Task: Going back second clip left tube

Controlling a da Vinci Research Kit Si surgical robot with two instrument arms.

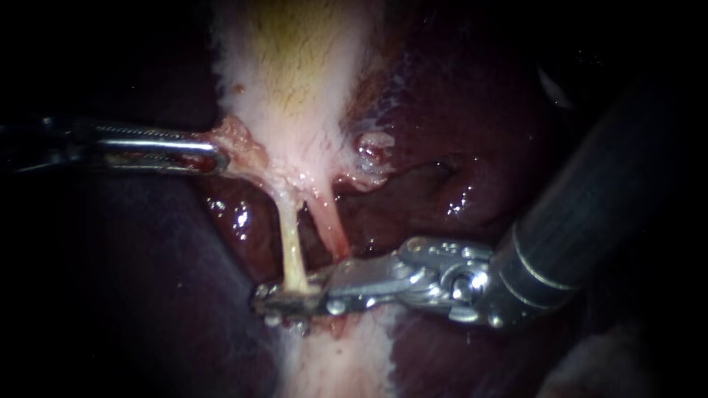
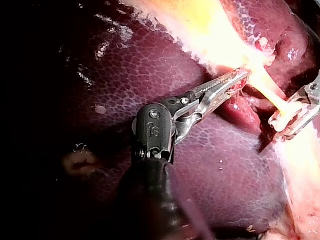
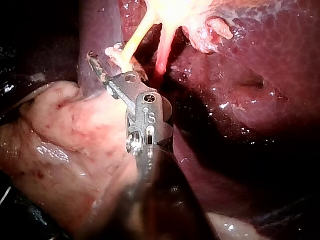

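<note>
Dark red liver (image 1: 457, 169) beds the whole scene. Nearest, the right instrument (image 1: 271, 301) reaches in with its jaws apart. The pale left tube (image 1: 293, 247) drops its lower end into the gap between them and crosses the jaws almost squarely. I cannot make out a clip there. Just behind the jaw tips, over the instrument's neck, the pinker right tube (image 1: 330, 225) runs down alongside, so I judge any retreat must go straight back along the shaft. Farther off, the left instrument (image 1: 214, 156) comes in from the opposite side, its jaws pinching the edge of the gallbladder (image 1: 295, 74) and holding both tubes taut.
</note>
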